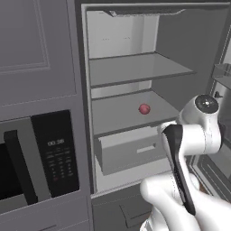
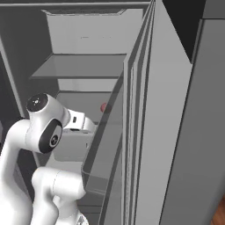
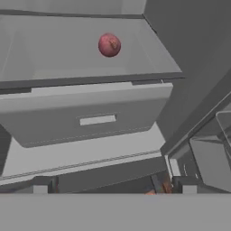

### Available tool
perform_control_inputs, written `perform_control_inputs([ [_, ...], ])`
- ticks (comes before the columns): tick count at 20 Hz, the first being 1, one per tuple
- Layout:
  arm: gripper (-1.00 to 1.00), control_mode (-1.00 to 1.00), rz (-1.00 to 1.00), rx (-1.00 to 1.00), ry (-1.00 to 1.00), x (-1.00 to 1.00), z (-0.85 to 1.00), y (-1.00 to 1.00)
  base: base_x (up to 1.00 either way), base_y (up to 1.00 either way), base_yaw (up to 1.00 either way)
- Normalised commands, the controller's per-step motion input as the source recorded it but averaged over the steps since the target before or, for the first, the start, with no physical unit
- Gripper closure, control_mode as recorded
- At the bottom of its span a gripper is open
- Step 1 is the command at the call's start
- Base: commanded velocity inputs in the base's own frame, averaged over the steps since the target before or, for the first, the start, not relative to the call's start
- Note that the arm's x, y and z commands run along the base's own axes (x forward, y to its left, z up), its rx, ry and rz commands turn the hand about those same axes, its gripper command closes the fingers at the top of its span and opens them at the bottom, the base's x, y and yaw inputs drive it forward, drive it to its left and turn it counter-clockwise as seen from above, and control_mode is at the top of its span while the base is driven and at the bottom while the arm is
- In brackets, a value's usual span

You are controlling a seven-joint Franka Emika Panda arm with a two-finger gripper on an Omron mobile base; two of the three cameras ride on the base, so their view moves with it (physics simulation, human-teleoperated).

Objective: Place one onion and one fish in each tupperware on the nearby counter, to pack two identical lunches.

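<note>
Pincer (image 3: 113, 188) spread wide, facing red onion (image 3: 109, 44) on fridge shelf (image 3: 67, 49).

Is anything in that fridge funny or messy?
Nothing looks spilled or broken. The fridge door stands open, and one red onion sits alone on the lower shelf, above the drawer. That is a bit bare, but not messy.

Glossy white rounded arm (image 1: 194, 135) with black joint bands.

Onion (image 3: 109, 44): reddish-purple
Fridge shelves (image 1: 131, 67): pale grey
Drawer (image 3: 85, 113): grey
Microwave (image 1: 38, 155): black
Arm (image 1: 198, 131): white, dark joints
</note>
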Motion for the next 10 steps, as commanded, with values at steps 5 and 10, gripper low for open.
perform_control_inputs([
  [5, -1.0, -1.0, -0.06, 0.01, -0.12, 0.16, -0.01, 0.0, 0.0, 0.0, 0.0],
  [10, -1.0, -1.0, -0.05, 0.01, -0.06, 0.26, -0.04, 0.0, 0.0, 0.0, 0.0],
])
